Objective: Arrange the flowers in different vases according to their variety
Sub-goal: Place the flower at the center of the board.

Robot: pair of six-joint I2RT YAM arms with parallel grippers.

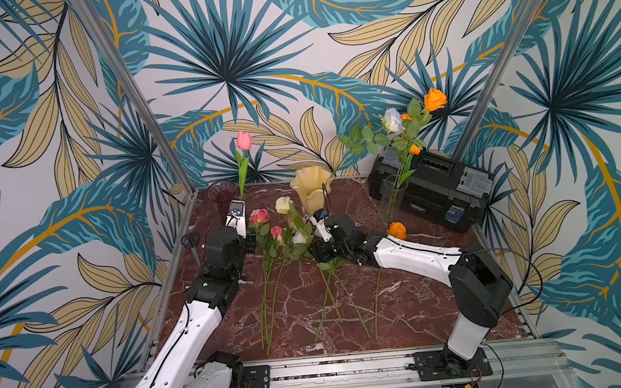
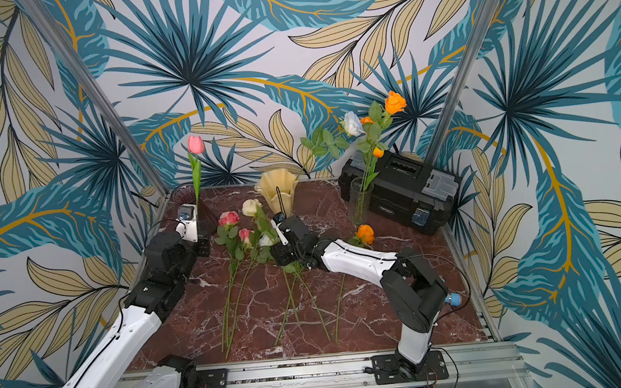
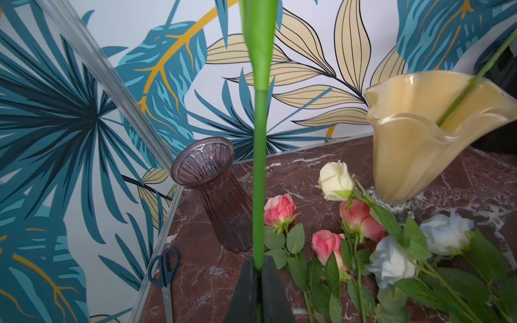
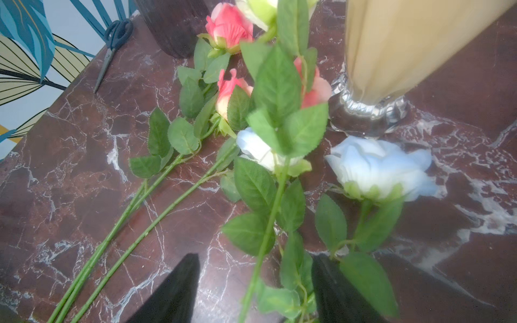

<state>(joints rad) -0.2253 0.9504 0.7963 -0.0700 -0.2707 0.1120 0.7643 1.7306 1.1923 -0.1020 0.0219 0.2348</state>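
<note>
Sorting is barely under way, by my reckoning. My left hand is clenched on the stem of a pink tulip and holds it upright. The purple vase stands empty just beside that hand, a little beyond it, so I judge that is where the tulip goes. My right hand is released, with a leafy rose stem running unpinched between its spread fingers. Just past that hand stands the cream vase, with one white rose leaning out of it. Well off to that hand's outer side, the clear vase holds an orange rose with buds.

Not yet placed are the pink roses and pale roses, which lie on the surface between and under my hands. A loose orange rose lies behind my right forearm. Most stems have yet to go into a vase.
</note>
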